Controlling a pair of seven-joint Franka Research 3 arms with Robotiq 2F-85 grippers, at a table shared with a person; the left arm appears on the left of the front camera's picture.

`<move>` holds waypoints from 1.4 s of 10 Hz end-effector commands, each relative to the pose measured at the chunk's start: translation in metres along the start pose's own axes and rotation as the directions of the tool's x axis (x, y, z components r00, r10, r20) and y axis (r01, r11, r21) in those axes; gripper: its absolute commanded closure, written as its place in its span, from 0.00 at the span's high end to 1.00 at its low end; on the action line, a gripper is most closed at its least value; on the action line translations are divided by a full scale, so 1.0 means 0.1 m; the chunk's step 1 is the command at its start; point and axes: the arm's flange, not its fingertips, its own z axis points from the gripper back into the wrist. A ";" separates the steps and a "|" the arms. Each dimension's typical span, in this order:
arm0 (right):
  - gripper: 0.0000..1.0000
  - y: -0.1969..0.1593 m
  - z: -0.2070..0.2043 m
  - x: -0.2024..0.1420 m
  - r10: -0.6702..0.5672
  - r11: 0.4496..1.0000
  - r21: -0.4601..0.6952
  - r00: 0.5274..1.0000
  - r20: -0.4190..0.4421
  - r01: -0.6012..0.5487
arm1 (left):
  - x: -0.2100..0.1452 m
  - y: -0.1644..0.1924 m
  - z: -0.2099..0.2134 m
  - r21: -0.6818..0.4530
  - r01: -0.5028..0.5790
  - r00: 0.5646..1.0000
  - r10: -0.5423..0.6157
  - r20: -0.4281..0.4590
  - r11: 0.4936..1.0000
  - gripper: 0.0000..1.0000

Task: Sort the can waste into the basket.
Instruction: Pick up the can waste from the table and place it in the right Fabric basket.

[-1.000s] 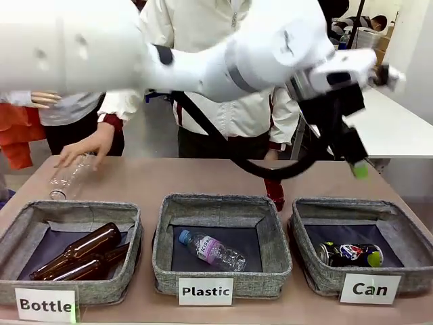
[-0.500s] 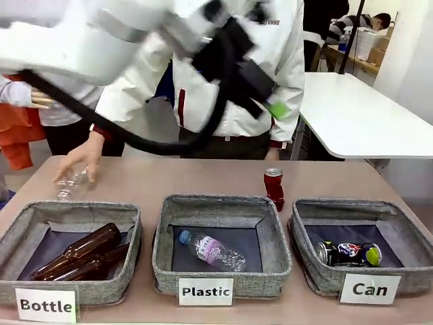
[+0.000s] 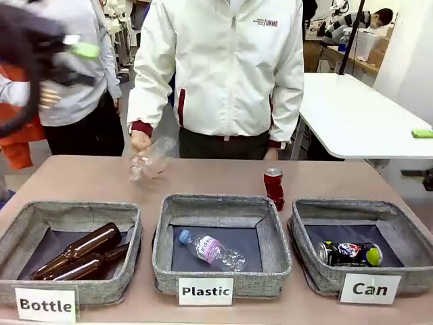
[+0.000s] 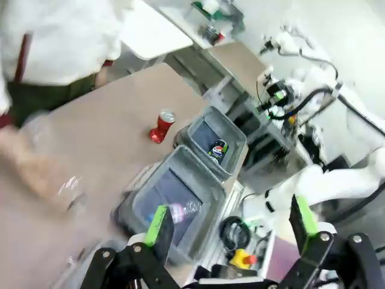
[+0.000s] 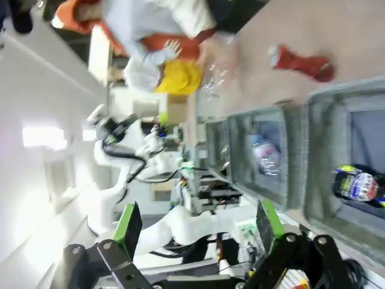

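Note:
The red can with a silver top stands upright on the table, just behind the gap between the middle and right baskets. In the "Can" basket lies the dark can on its side. My left gripper is a blur high at the far left, well away from both cans. The left wrist view has its fingers spread open and empty, high up and far from the red can and the Can basket. My right gripper sits at the right edge; its wrist view shows it open and empty, with the red can far off.
The person's hand holds a clear plastic bottle above the table's back middle. The "Plastic" basket holds one clear bottle. The "Bottle" basket holds brown glass bottles. A white table stands behind at the right.
My left arm swung from above the Can basket across to the upper left. The person's hand lifted the clear bottle and carried it toward the middle.

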 end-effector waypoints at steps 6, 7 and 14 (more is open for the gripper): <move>1.00 0.16 -0.55 0.25 -0.030 0.993 0.110 0.999 -0.036 0.034 | -1.20 1.07 1.55 -0.103 -0.273 0.909 0.291 0.298 0.957 1.00; 1.00 0.16 -0.55 0.25 -0.030 0.993 0.110 0.999 -0.036 0.034 | -1.20 1.07 1.55 -0.103 -0.273 0.909 0.291 0.298 0.957 1.00; 1.00 0.16 -0.55 0.25 -0.030 0.993 0.110 0.999 -0.036 0.034 | -1.20 1.07 1.55 -0.103 -0.273 0.909 0.291 0.298 0.957 1.00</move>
